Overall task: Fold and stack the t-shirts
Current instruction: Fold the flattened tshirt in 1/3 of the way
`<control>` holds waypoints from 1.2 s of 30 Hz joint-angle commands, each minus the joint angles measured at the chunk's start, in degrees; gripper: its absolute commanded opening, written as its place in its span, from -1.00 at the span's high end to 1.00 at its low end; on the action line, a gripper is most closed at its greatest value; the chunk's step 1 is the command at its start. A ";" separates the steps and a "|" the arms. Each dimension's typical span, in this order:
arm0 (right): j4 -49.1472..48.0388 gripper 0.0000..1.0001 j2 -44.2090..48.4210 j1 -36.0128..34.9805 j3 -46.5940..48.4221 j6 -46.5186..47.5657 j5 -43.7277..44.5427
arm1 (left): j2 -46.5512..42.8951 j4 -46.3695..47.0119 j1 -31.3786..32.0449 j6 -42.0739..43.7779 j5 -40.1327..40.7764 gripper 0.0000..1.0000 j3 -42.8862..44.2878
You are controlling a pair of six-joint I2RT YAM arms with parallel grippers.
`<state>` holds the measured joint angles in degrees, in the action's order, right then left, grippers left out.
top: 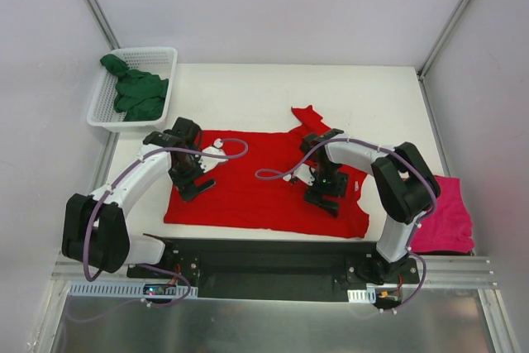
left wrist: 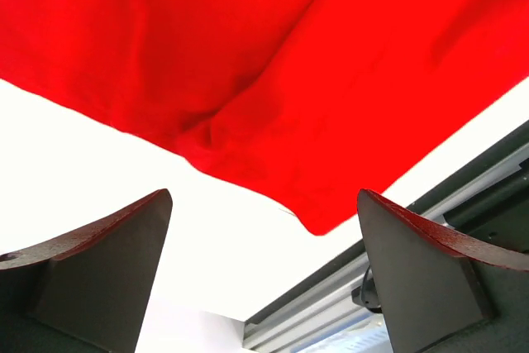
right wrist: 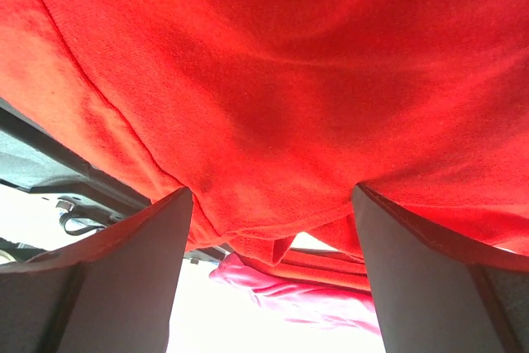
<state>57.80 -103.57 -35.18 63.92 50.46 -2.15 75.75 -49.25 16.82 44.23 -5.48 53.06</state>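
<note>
At the centre of the table [top: 355,93] the red t-shirt [top: 256,188] lies spread almost flat, one sleeve pointing to 12 o'clock, with no fold made yet. At its 9 o'clock edge the left gripper [top: 193,185] hangs with its jaws wide apart and nothing between them. Toward 3 o'clock the right gripper [top: 323,198] sits low on the cloth, also wide; red fabric bulges between the fingers but does not look pinched. The magenta-pink t-shirt [top: 446,221] rests at 4 o'clock, apparently already folded. The dark green t-shirt [top: 139,95] lies crumpled in the white mesh basket [top: 165,54] at 10 o'clock. I judge the task about one third done: two shirts are unfolded and no stack is started.
</note>
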 commanded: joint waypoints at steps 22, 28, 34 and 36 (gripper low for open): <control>1.70 -0.64 2.49 -0.50 0.68 0.17 1.71 | 9.16 12.78 -0.56 5.34 0.64 -0.85 -13.33; 1.79 -0.64 1.88 -0.51 0.76 0.52 1.80 | 7.66 11.64 -0.65 3.06 -0.32 -0.86 -14.65; 2.84 -0.64 1.09 -0.50 2.61 1.31 1.80 | 6.61 8.92 -0.12 0.86 -2.96 -0.86 -15.53; 3.02 -0.64 1.00 -0.33 3.14 1.75 1.80 | 6.17 8.56 0.23 0.60 -3.40 -0.86 -16.05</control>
<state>57.95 -103.46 -35.35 64.58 50.70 -0.67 80.79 -36.05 16.80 46.57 -5.10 41.52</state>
